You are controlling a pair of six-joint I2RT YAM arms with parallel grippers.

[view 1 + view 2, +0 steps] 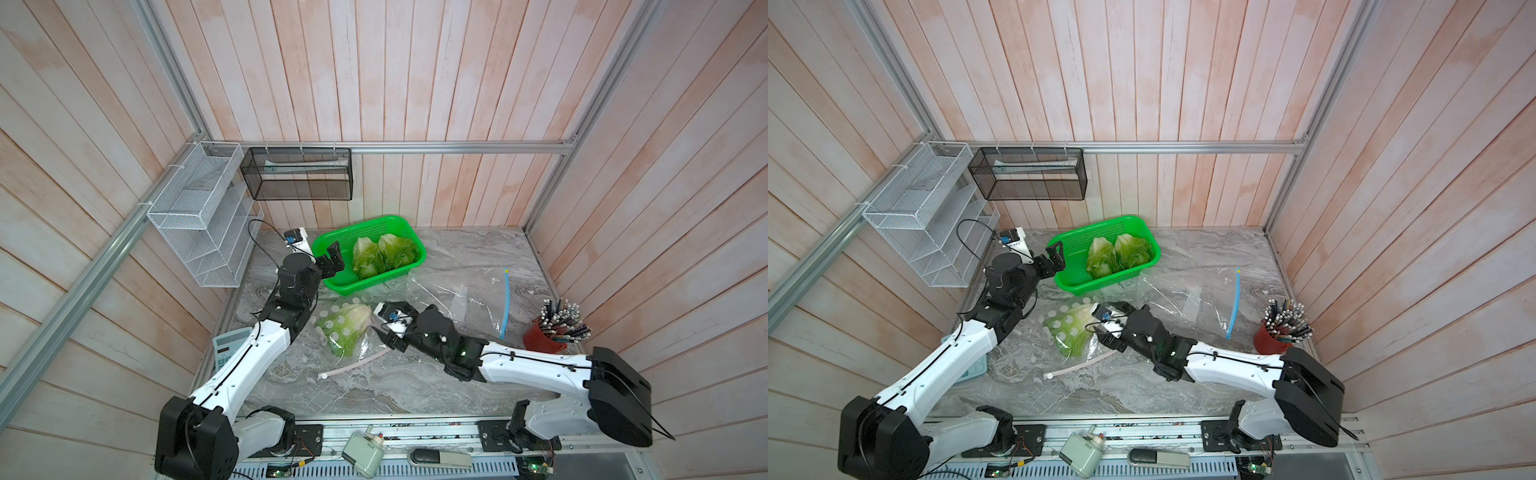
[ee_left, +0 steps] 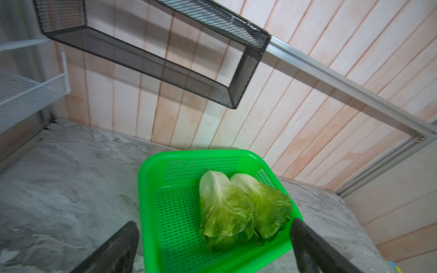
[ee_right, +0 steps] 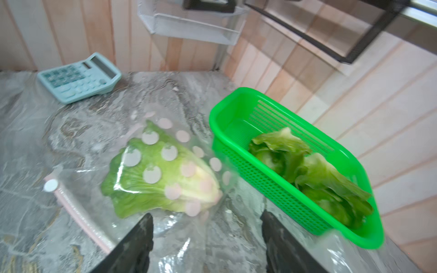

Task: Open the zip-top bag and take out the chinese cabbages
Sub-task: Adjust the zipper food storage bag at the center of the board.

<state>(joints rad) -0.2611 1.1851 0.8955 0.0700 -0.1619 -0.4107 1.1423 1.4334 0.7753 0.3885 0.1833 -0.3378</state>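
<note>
Though dotted bag (image 3: 199, 151) veils one cabbage (image 3: 151, 189) | left tool (image 1: 335, 258) released | right tool (image 3: 206, 214) released

White arm shells (image 1: 245, 357), black joints (image 1: 195, 440), thin black cables (image 1: 250, 233).

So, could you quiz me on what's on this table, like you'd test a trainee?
1. True or false: two cabbages lie in the green basket.
2. Where is the third cabbage? A) inside the dotted bag B) on the black mesh shelf C) in the red pen cup
3. Fill in: the left gripper, near the basket, has its jaws ____.
Key: 1 true; 2 A; 3 open.
</note>
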